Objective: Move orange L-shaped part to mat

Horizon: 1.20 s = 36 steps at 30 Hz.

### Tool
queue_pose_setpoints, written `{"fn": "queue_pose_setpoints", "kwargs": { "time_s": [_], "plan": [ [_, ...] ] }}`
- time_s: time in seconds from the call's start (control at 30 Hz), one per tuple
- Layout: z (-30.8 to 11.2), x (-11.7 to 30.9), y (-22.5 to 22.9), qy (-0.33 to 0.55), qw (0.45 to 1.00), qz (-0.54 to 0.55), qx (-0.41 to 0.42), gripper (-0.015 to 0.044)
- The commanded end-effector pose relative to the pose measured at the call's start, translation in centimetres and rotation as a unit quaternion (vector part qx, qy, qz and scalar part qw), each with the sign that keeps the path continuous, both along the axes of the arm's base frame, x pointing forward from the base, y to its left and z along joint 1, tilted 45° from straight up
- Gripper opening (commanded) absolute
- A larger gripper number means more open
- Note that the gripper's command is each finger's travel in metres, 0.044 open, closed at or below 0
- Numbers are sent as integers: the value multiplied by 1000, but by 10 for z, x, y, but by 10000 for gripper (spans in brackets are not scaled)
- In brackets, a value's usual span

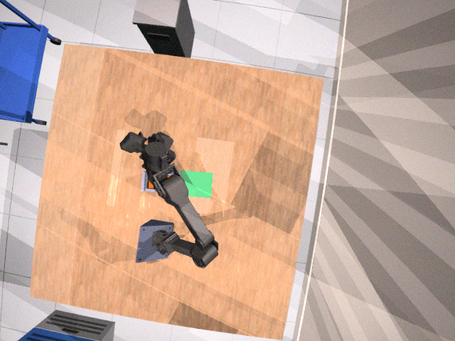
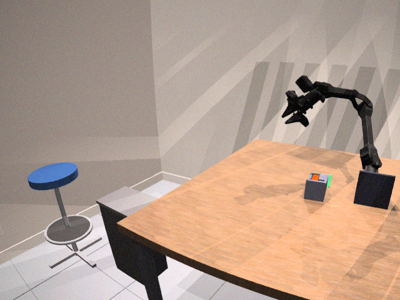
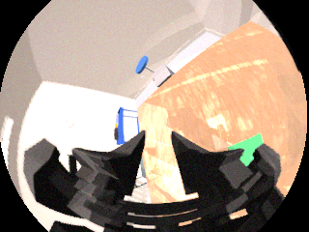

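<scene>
The orange part point(image 1: 151, 184) point(image 2: 315, 177) lies in the pocket of the grey tray point(image 1: 143, 181) point(image 2: 314, 190) and looks level with its top in the exterior view. The arm hides much of the part and tray in the top view, and neither can be made out in the wrist view. The green mat point(image 1: 202, 183) point(image 2: 329, 181) point(image 3: 247, 148) lies beside the tray, partly under the arm in the top view. My gripper point(image 2: 283, 119) point(image 3: 158, 133) is open and empty, high above the table, its fingers slanting downward and away from the arm's base.
The arm's dark base point(image 1: 145, 244) point(image 2: 374, 190) stands on the wooden table point(image 1: 257, 293) point(image 2: 225, 219) near the tray. A cabinet point(image 1: 185, 29) point(image 2: 129, 239) stands at the table's edge. A blue cart point(image 1: 18, 69) and a blue stool point(image 2: 53, 175) stand off the table.
</scene>
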State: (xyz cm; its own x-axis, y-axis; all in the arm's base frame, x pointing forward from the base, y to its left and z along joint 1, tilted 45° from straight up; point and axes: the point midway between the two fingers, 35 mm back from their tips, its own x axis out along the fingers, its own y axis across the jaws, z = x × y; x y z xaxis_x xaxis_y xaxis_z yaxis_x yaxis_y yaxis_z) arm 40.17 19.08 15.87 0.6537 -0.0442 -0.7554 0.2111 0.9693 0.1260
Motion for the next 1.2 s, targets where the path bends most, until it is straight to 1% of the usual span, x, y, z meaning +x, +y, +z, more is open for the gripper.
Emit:
{"fn": "queue_pose_setpoints", "kwargs": {
  "time_s": [0.0, 0.1, 0.2, 0.27, 0.33, 0.63, 0.73, 0.9, 1.17],
  "plan": [
    [-67, -37, -3, 117, 989, 0, -88, 180],
    [-109, -71, -14, 204, 965, 1, -167, 180],
    [-142, -111, -31, 293, 919, 1, -263, 180],
    [-156, -137, -45, 345, 878, 2, -331, 180],
    [-161, -151, -54, 373, 850, 2, -371, 180],
    [-164, -153, -57, 376, 846, 2, -377, 180],
    [-179, -151, -70, 376, 847, 2, -377, 180],
    [-213, -153, -106, 376, 846, 1, -378, 180],
    [-216, -153, -108, 376, 846, 1, -378, 180]
  ]
}}
